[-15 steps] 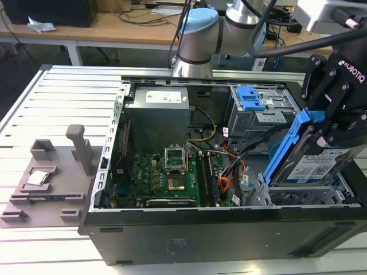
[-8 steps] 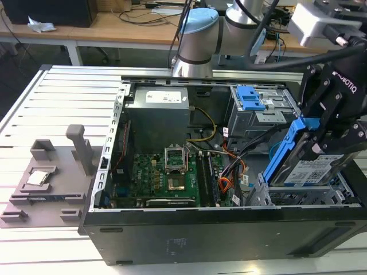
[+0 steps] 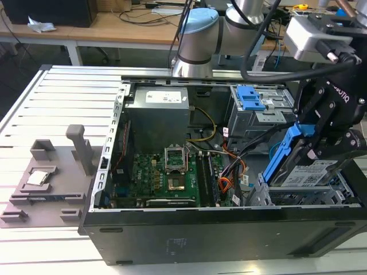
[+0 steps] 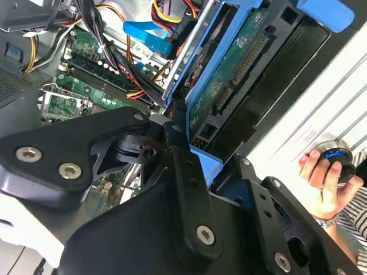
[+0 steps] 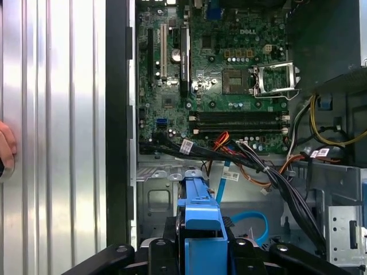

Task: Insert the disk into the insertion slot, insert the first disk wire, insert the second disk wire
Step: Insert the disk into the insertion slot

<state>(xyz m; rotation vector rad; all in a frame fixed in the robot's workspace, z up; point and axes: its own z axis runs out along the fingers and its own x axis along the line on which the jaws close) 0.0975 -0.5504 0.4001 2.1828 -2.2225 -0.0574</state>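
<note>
My claw (image 3: 311,144) is clenched on the disk (image 3: 312,171), gripping its blue carrier. The disk hangs tilted over the grey insertion slot (image 3: 262,196), inside the open computer case (image 3: 200,235), on the exterior view's right.

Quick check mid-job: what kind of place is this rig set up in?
Probably a robotics lab bench: an open desktop PC case on a slotted aluminium table, cluttered wooden desks behind, claw holding the disk.
</note>
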